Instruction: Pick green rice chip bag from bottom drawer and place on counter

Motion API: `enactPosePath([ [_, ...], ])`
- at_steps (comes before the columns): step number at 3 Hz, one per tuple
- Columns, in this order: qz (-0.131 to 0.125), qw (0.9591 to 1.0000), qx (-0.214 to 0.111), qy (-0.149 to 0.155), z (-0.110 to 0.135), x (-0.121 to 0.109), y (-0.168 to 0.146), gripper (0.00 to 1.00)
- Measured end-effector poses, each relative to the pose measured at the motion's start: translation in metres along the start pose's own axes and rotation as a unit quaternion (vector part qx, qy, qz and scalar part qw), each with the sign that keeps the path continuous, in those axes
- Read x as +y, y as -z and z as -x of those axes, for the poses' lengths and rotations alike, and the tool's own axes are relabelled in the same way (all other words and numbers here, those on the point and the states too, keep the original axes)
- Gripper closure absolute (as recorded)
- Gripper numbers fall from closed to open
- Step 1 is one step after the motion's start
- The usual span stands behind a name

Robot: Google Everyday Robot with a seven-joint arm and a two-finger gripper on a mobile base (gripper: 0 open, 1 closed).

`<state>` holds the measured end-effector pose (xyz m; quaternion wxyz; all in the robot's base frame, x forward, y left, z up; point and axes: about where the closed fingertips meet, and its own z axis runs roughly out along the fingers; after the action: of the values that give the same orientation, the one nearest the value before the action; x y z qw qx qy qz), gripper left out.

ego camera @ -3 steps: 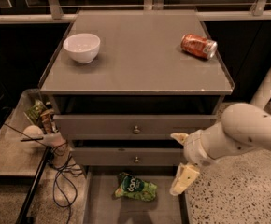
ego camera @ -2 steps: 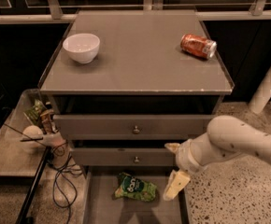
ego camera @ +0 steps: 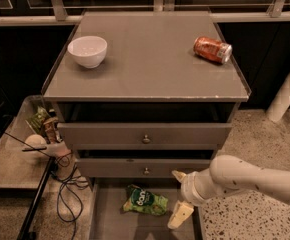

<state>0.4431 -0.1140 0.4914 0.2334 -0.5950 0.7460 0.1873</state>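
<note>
Chip bag (ego camera: 146, 202) lies ungrasped in the bottom drawer (ego camera: 109, 223), claw (ego camera: 174, 200) spread wide just beside it; the lift onto the surface (ego camera: 150, 59) remains.

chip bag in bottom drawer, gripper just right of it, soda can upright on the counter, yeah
No: camera view shows the soda can lying on its side on the counter. The chip bag is in the bottom drawer, gripper just right of it.

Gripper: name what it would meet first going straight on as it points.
Probably the crinkled light-green foil rice chip bag: the open two-finger gripper, over the right side of the grey bottom drawer, points left at it. Depth is unclear.
</note>
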Motion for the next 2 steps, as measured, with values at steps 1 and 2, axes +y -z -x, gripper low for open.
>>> enactPosePath([
  [1, -0.043, 0.9991, -0.006, -0.001, -0.019, -0.015, -0.031, 0.0],
  [2, -0.064, 0.9973, -0.023, -0.03, -0.043, -0.036, -0.051, 0.0],
])
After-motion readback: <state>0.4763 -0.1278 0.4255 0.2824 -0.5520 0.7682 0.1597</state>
